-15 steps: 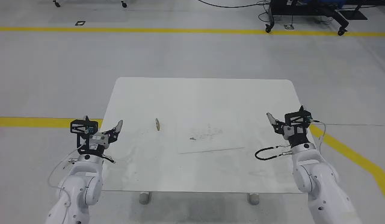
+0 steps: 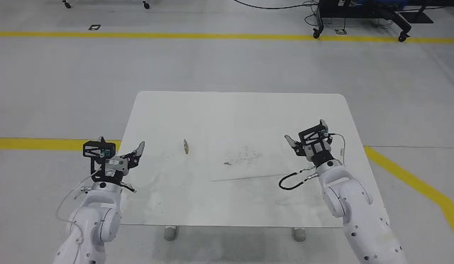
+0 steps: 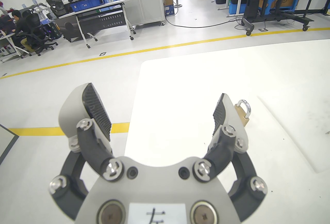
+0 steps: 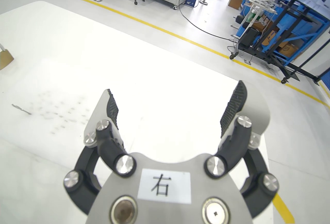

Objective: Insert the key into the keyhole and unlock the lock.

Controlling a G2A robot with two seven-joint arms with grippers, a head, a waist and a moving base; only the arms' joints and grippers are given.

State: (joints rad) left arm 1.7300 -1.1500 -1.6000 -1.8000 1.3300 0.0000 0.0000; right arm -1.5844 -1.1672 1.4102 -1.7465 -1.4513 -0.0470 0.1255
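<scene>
Since left gripper [image 2: 122,147] and right gripper [image 2: 305,131] both hang spread and empty, pin the padlock [image 2: 186,147] first: it sits on the table [image 2: 284,108] near the left one. Likely key [image 4: 21,109], a thin dark sliver mid-table; pick it by the bow

lock [image 3: 243,114]: brass body, shiny metal shackle | table [image 3: 185,80]: matt white

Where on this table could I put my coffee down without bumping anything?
The whole far stretch of the table, beyond the padlock, is bare, and so is the near strip along its front edge. The middle band is busiest: it holds the padlock, what looks like the key, and the open right gripper over its right side.
</scene>
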